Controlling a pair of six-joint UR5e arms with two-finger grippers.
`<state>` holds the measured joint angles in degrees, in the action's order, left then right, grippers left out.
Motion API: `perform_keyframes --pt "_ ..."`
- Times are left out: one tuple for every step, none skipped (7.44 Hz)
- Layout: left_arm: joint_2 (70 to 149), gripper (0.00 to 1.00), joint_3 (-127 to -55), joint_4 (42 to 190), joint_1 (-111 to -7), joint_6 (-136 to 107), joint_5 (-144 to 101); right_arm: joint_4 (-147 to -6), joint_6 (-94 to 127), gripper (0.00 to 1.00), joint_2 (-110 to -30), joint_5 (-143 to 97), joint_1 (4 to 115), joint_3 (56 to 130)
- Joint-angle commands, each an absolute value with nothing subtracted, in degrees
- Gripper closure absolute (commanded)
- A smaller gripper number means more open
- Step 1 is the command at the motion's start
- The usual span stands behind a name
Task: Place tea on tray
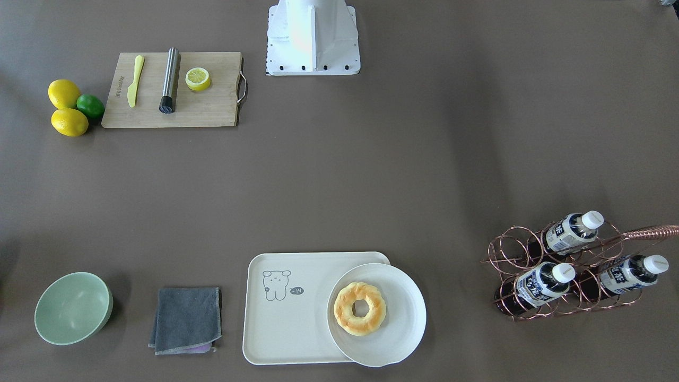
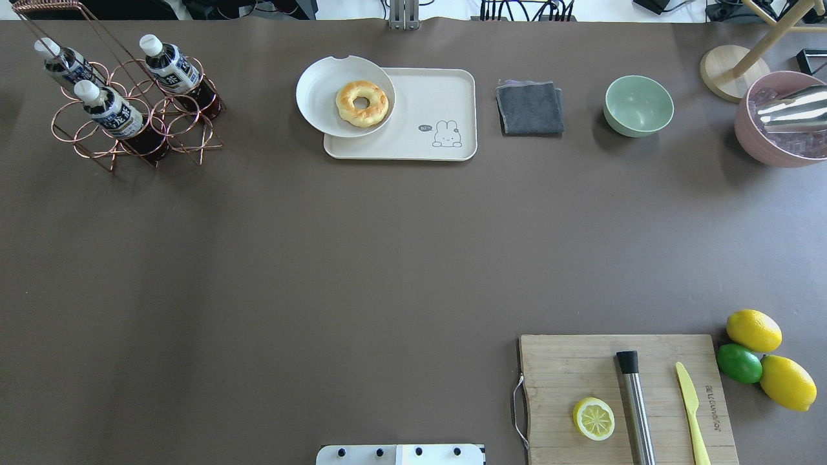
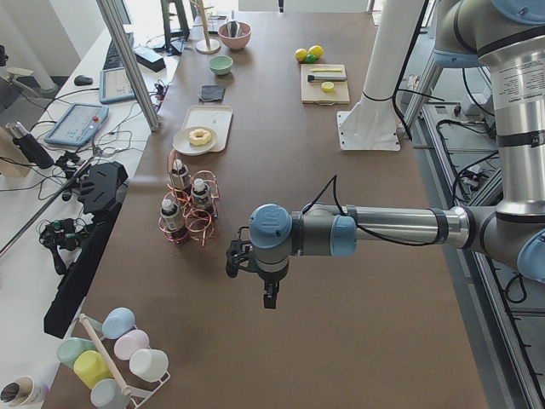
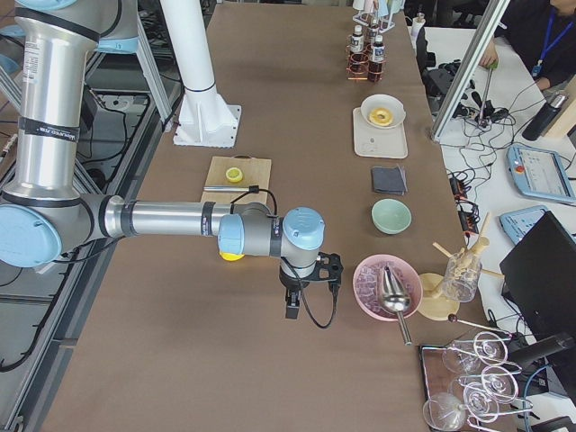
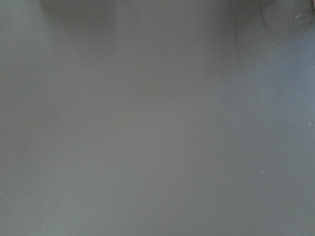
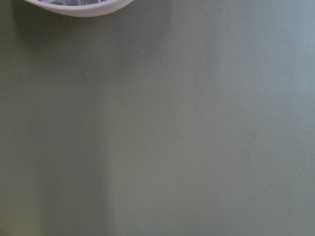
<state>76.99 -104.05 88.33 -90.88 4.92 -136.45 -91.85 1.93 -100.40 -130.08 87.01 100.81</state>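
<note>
Three alike tea bottles lie tilted in a copper wire rack point(image 2: 97, 143) at the far left of the table: one point(image 2: 111, 111) in front, two point(image 2: 61, 63) point(image 2: 172, 68) behind. I cannot tell which is the task's tea. The cream tray point(image 2: 439, 97) sits at the far middle, at the bottom in the front view point(image 1: 286, 329). A white plate point(image 2: 320, 97) with a donut point(image 2: 362, 102) overlaps the tray's left end. My left gripper point(image 3: 267, 296) hangs over bare table beside the rack; I cannot tell its state. My right gripper point(image 4: 292, 308) hangs near the pink bowl; I cannot tell its state.
A grey cloth point(image 2: 530, 107), a green bowl point(image 2: 638, 105) and a pink bowl of ice point(image 2: 782, 119) stand right of the tray. A wooden cutting board point(image 2: 581, 368) with a lemon half, steel muddler and yellow knife lies near right, two lemons and a lime beside it.
</note>
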Motion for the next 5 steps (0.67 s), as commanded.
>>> perform_keyframes --pt "76.91 0.01 -104.24 88.33 -90.88 4.92 -136.41 -91.85 1.93 0.0 -100.37 -130.08 87.01 100.81" --pt "76.9 0.01 -104.41 88.42 -90.88 4.92 -136.49 -91.85 1.93 0.0 -100.37 -130.08 87.01 100.81" --pt "76.99 0.01 -104.76 88.42 -90.88 4.92 -136.49 -91.85 1.85 0.0 -100.37 -130.08 87.01 100.81" --pt "76.99 0.01 -105.29 88.42 -90.88 4.92 -136.49 -91.85 1.85 0.0 -100.37 -130.08 87.01 100.81" --pt "76.99 0.01 -105.47 88.42 -90.88 4.92 -136.49 -91.85 1.85 0.0 -100.46 -130.08 87.01 100.9"
